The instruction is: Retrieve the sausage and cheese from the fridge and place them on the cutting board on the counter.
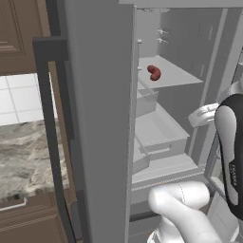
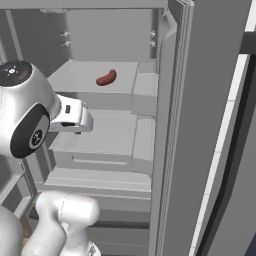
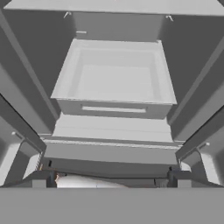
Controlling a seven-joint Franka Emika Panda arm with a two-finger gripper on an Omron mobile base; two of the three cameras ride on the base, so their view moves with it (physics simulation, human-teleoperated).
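The grey fridge [image 1: 102, 118] stands open in front of me. The sausage [image 1: 154, 72], a curved reddish-brown link, lies alone on an upper shelf [image 2: 106, 78]. My gripper [image 3: 111, 180] hangs inside the fridge opening, lower than that shelf and nearer to me. It is open, the two dark fingertips [image 3: 43, 178] far apart with nothing between them. In the hand view it looks down into a bare grey drawer bin [image 3: 116, 78]. A stretch of the marbled counter [image 1: 23, 156] shows left of the fridge door. The cheese and the cutting board are out of view.
The left fridge door with its dark bar handle [image 1: 52, 133] swings out towards me. The right door [image 2: 210, 125] walls off the other side. Door bins [image 2: 145, 95] line the right door. Brown cabinets [image 1: 19, 28] and white tiles [image 1: 19, 99] sit beyond the counter.
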